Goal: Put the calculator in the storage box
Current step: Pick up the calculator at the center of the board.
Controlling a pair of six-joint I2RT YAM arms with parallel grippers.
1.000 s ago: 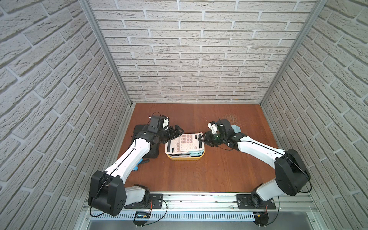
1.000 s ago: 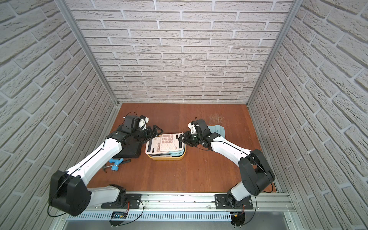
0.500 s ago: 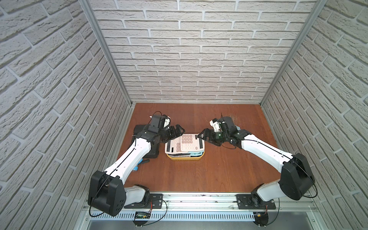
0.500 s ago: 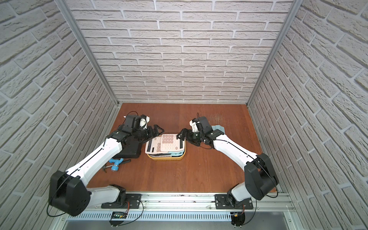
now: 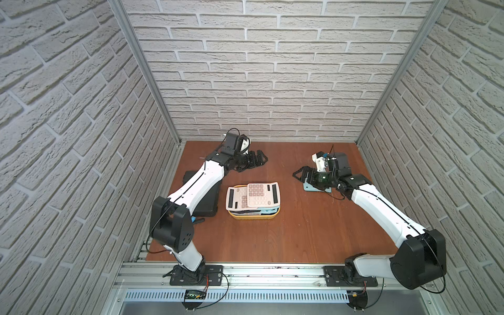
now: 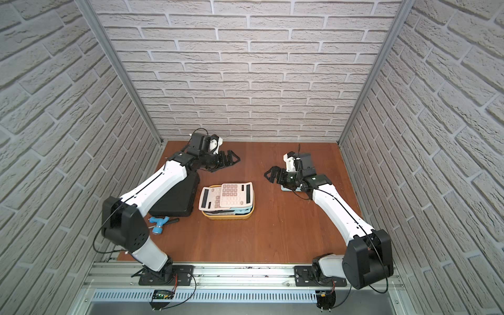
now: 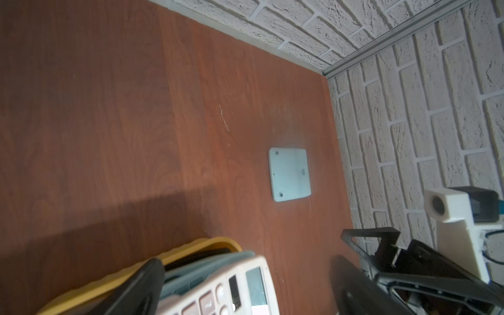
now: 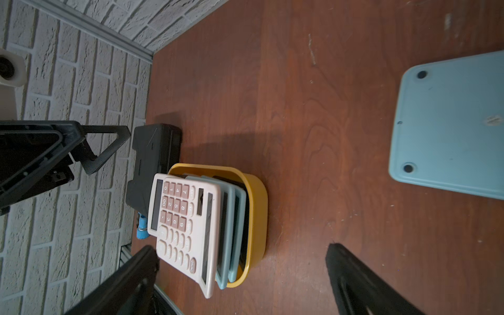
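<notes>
Calculator (image 5: 263, 194), the pink one, lies atop the stack in the yellow storage box (image 5: 255, 217), overhanging its rim, clear of both grippers. Right gripper (image 5: 298, 175), which I had at its edge a second ago, has drawn back over the face-down blue calculator (image 5: 309, 188), jaws wide, empty; left gripper (image 5: 261, 159) has likewise retreated toward the back wall, spread open, empty.

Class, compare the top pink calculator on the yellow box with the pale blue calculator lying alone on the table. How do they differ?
Pose: the top pink calculator lies keys up; the pale blue calculator lies face down, feet showing. Place: the pink one rests on other calculators in the storage box; the blue one lies flat on the table. Both are flat rectangles, and neither is held.
</notes>
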